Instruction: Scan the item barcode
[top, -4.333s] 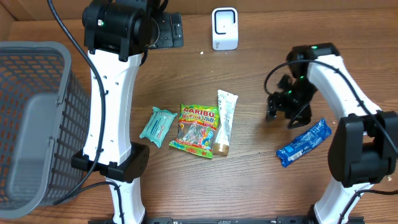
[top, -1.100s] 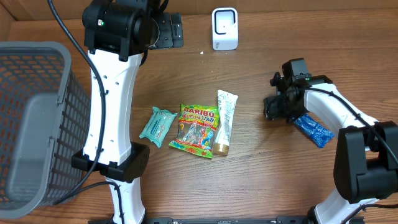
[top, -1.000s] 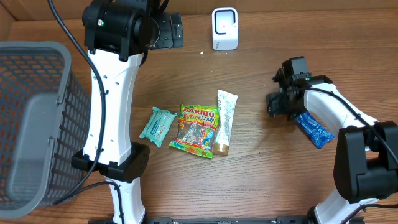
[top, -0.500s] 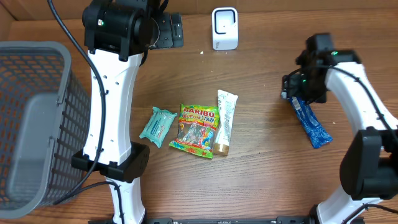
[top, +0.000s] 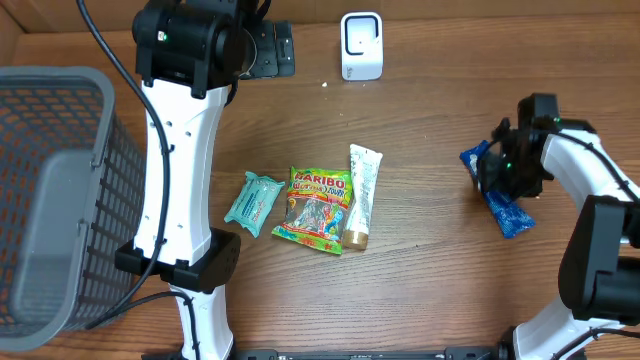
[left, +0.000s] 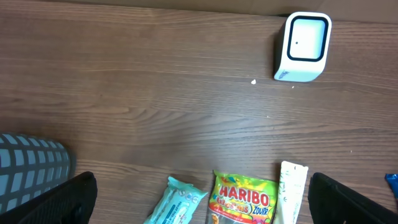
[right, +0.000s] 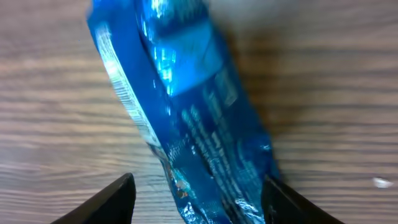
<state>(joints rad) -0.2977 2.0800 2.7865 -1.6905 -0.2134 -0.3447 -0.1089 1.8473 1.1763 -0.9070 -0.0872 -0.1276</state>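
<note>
Packet look: we see a blue packet (right: 186, 118) of glossy, crinkled film, with pale small print down its face and a white-printed seam along one edge.
Packet place: directly beneath the right gripper (right: 198, 202), between its two fingers, lying on the wooden table (right: 50, 124).
Long axis: from overhead we read it as diagonal. One end pokes out past the gripper toward the table's middle — the other reaches back toward the arm's base.
Right gripper: jaws apart astride the packet, with a gap showing on one side.
Left gripper (left: 202, 186): spread wide, with nothing between the jaws.
</note>
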